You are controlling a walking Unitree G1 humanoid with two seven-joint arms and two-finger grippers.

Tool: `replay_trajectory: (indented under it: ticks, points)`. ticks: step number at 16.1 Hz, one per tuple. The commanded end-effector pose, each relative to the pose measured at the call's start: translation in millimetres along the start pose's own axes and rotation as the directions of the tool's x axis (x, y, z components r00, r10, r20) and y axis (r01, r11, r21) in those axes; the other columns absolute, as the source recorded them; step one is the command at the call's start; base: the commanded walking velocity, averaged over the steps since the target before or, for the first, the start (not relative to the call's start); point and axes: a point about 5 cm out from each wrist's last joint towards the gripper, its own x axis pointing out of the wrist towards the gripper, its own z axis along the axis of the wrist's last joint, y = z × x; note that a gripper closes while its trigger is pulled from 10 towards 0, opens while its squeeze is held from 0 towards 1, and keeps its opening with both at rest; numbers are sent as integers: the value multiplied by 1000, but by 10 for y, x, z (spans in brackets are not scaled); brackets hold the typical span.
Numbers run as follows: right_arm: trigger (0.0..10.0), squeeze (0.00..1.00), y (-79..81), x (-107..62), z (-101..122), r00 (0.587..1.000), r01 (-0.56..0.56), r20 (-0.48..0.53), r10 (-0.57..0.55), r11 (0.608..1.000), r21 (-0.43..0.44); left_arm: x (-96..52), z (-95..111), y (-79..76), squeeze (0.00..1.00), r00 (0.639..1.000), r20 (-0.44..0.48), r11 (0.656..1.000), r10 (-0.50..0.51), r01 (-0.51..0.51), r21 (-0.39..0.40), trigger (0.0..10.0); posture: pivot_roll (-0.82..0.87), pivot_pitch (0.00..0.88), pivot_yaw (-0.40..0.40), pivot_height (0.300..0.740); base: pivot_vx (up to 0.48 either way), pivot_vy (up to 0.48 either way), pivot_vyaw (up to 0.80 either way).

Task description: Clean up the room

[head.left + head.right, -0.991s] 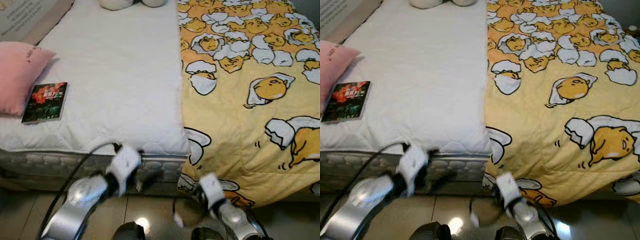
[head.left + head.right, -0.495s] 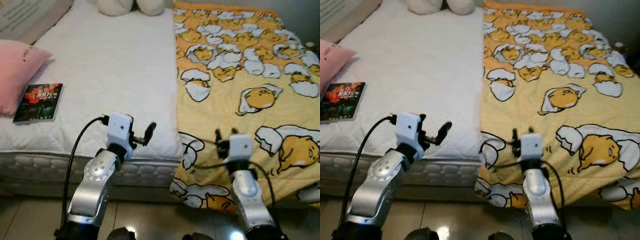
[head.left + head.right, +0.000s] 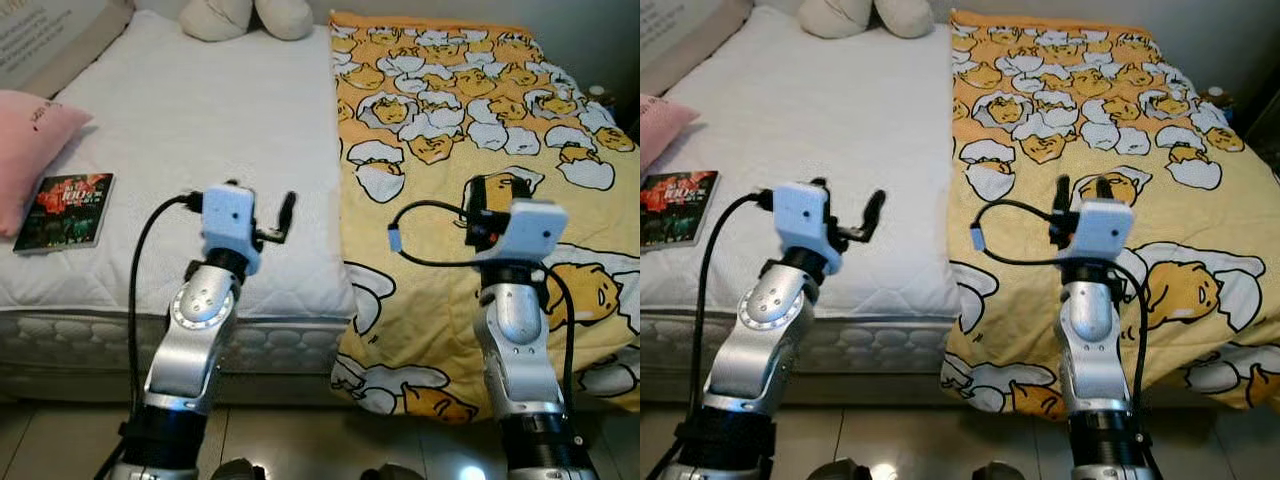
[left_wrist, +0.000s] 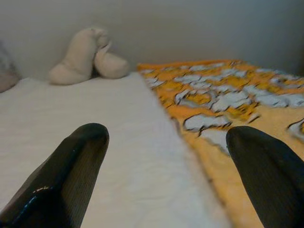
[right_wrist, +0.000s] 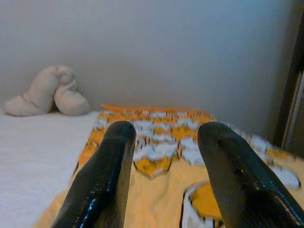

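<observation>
A bed stands in front of me; the left half is bare white mattress [image 3: 190,110] and the right half is under a yellow blanket [image 3: 470,120] printed with egg characters. A dark book [image 3: 65,197] lies on the mattress near its left edge, beside a pink pillow [image 3: 25,140]. My left gripper [image 3: 265,212] is raised over the mattress's front edge, open and holding nothing, with wide-spread fingers [image 4: 61,175]. My right gripper [image 3: 493,192] is raised over the blanket's front part, open and holding nothing, its fingers [image 5: 104,166] pointing toward the far wall.
A cream plush toy [image 3: 250,15] lies at the head of the bed against the grey wall [image 5: 166,42]. A printed cushion [image 3: 45,35] is at the far left corner. Tiled floor [image 3: 290,440] runs along the bed's front edge.
Both arms have risen and are now above the bed's front edge. The view has also tilted up and now takes in more of the bed.
</observation>
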Motion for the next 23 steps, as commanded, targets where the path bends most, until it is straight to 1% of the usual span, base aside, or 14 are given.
replay_trajectory:
  ticks: [1,3,5,8,12,14,16,19,23]
  points:
    - [10000,0,9,-12,-5,1000,-4,-14,5,1000,15,27,19,-9,0,1000,11,1000,5,-5,9,10000,-6,0,-5,723,330,-345,0]
    - [10000,0,86,-29,-20,999,-31,-23,31,999,22,66,29,-43,0,1000,16,1000,-11,11,9,10000,-9,0,5,723,336,-339,0]
    - [10000,0,135,-29,-44,998,-45,-36,46,999,30,80,29,-37,0,1000,18,1000,-7,7,10,10000,-3,0,7,723,336,-339,0]
    - [10000,0,144,-4,-67,998,-48,-49,49,998,36,72,8,-26,0,1000,7,1000,10,-10,1,10000,1,0,10,723,390,-272,0]
    - [10000,0,164,36,-96,995,-66,-71,69,997,44,77,-5,-39,0,1000,-1,1000,9,-9,-12,10000,2,0,16,723,445,0,0]
    - [10000,0,190,43,-115,993,-82,-81,86,996,47,83,-44,-66,0,1000,-29,1000,-8,7,-14,10000,1,0,18,723,0,0,0]
    - [10000,0,196,44,-127,992,-85,-86,89,995,48,88,-43,-73,0,999,-29,1000,-15,14,-8,10000,2,0,19,723,0,0,0]
    - [10000,0,239,52,-160,988,-111,-103,116,992,52,107,14,-88,0,1000,0,999,-31,31,6,10000,4,0,17,723,444,0,0]
    - [10000,0,279,76,-199,983,-131,-124,138,990,60,99,47,-108,0,1000,9,999,-30,30,-10,10000,10,0,20,723,450,0,0]
